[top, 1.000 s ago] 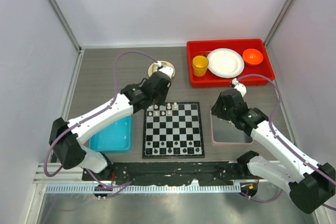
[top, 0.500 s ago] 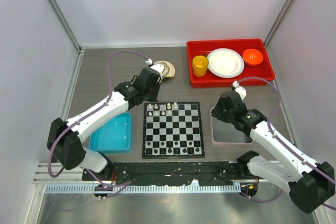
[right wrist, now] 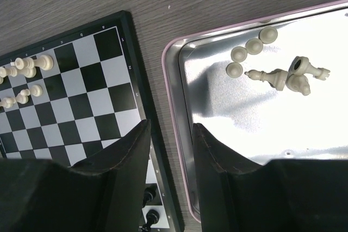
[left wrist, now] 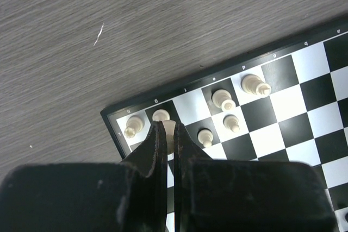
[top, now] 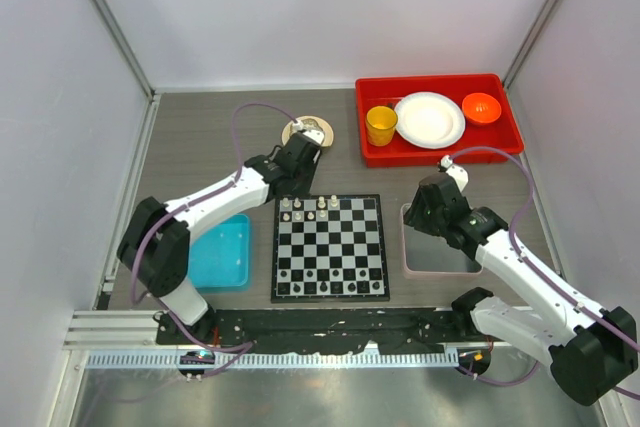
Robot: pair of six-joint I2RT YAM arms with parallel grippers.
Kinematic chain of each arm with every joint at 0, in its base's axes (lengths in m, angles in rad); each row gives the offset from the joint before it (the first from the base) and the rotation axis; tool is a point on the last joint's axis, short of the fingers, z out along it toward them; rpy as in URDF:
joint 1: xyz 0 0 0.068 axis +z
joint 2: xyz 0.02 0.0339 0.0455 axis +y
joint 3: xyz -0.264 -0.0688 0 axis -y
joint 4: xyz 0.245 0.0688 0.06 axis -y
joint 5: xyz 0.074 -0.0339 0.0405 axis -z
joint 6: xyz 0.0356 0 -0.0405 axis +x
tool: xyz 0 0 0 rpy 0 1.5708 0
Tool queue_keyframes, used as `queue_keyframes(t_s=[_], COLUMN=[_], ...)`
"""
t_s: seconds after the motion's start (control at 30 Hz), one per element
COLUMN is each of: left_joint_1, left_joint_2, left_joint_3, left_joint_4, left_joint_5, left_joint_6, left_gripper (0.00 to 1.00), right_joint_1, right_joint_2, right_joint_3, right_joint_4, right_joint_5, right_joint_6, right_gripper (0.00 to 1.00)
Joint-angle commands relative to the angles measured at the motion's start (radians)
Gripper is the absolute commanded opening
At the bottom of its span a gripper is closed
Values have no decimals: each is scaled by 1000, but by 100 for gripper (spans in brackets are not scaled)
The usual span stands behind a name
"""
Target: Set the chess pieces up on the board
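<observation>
Left hand (left wrist: pixel 169 131): low over the far-left corner of the board (left wrist: pixel 281 72). Fingers (left wrist: pixel 156 150) are almost together, with only a thin slit between them. Something pale shows in the slit. I can't tell whether it is a piece I'm pinching or a white square under me, so the grip is unclear.

Cream chess pieces (left wrist: pixel 222 99) stand upright just ahead of my fingertips. One is right off the left fingertip and one is to its left, nearest the board's corner. Four more are ahead and to the right, close together in the two edge rows. Beyond the board's border, ahead of the hand, is bare grey tabletop (left wrist: pixel 163 25).

Right hand (right wrist: pixel 169 126): open, fingers well apart, nothing between them. The board's right border and the rim of the metal tray (right wrist: pixel 179 107) both run into the gap between my fingers. The board is off to the left and the tray to the right.

In the tray, ahead and to the right of the hand, four pawns (right wrist: pixel 238 54) sit in a short curved line. Just right of them a few larger pieces (right wrist: pixel 269 75) lie on their sides, touching. Black pieces (right wrist: pixel 151 217) stand on the board right beside my left finger.

A blue bin (top: pixel 215 257) sits on the tabletop beside my left arm.
</observation>
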Motion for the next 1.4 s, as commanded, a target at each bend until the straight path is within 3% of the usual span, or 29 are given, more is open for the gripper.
queue_keyframes(t_s=[0.0, 0.37, 1.37], left_joint_1=[-2, -2, -11], left_joint_2=[11, 53, 133], left_joint_3=[18, 12, -20], left_joint_4=[84, 118, 133], left_joint_5=[18, 65, 81], left_joint_6=[-13, -25, -44], left_gripper=[0, 0, 0], right_joint_1=[-2, -2, -2], right_joint_2=[-19, -29, -33], right_joint_3=[20, 12, -6], right_joint_4=[-1, -8, -5], right_joint_5=[19, 23, 36], right_joint_6=[-17, -19, -29], right_gripper=[43, 47, 48])
